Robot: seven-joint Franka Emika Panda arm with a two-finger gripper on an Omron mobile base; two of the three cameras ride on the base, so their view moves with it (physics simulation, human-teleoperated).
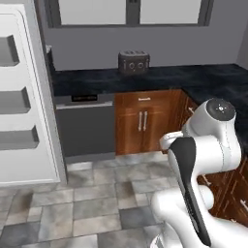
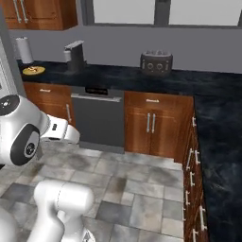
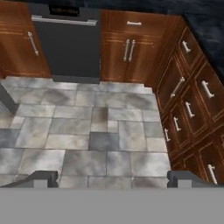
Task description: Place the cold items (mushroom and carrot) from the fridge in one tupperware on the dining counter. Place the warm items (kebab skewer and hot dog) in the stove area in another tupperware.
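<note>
The two-finger gripper (image 3: 112, 178) hangs over the grey tiled floor (image 3: 87, 131) with jaws spread wide and nothing between them. At far left stands the tall grey fridge with its white-shelved door (image 1: 19, 106) open; no food or container can be made out in it. The robot appears to be between stations; next it likely must reach the fridge shelves for the mushroom or carrot.

Grey stone-tile floor (image 3: 100, 131), brown wooden cabinets (image 2: 151, 123), dark dishwasher (image 1: 85, 126), black counter (image 1: 160, 77) under windows (image 2: 165, 12).
</note>
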